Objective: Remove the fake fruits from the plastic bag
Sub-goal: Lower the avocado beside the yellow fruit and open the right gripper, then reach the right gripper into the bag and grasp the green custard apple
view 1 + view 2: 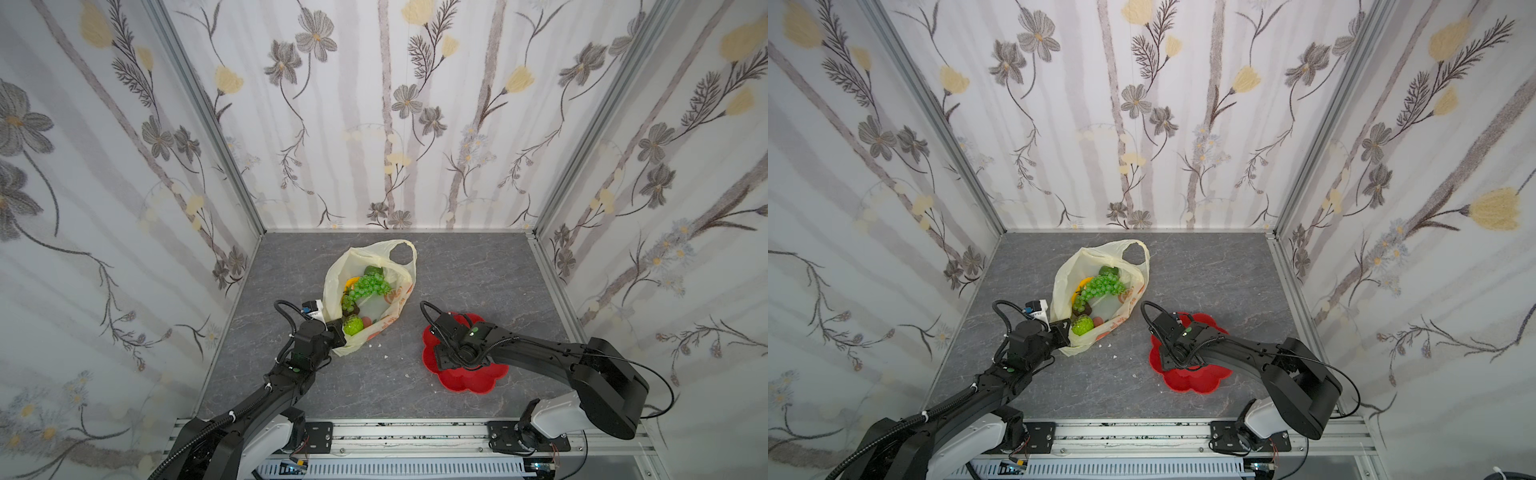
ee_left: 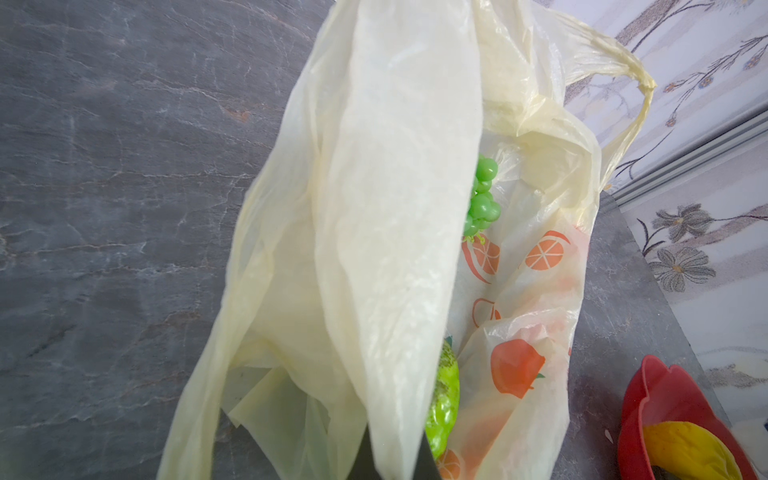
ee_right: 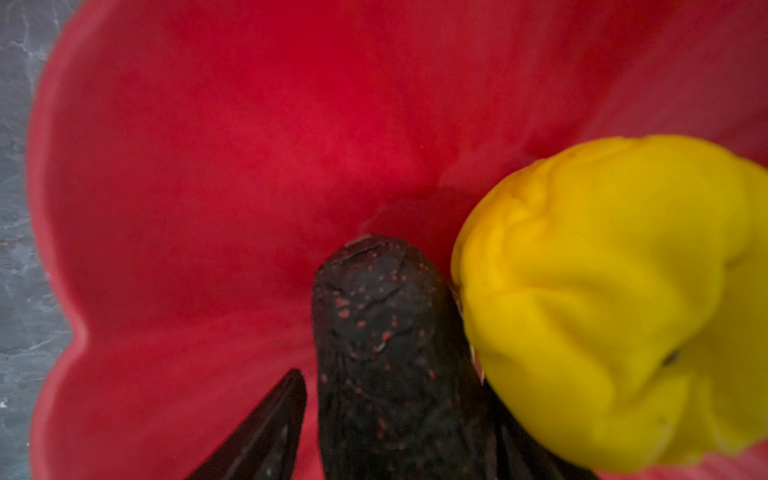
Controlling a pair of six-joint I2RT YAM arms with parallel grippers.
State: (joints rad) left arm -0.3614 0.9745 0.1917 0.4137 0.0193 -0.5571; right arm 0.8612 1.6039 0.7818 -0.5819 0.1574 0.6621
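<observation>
Plastic bag [image 1: 334, 286] lies mouth-open on grey desk [image 1: 478, 282], centre-left. Red flower-shaped plate [image 1: 465, 382] sits on desk to its right, apart from it. Inside bag: green grape bunch [image 1: 370, 286] on top, bumpy green ball [image 1: 353, 325] near front edge. L claw [image 1: 337, 331] pinched tight on bag's near edge. R claw [image 3: 390, 386] low over plate, fingers apart — dark avocado [image 3: 382, 316] btwn them, one finger clear of it; yellow fruit [image 3: 602, 291] touching avocado.

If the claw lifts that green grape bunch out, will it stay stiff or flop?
Probably somewhat floppy: the green grape bunch sprawls unevenly inside the plastic bag. Likely light, being small shiny plastic beads. Its many bumps might snag the thin bag film.
</observation>
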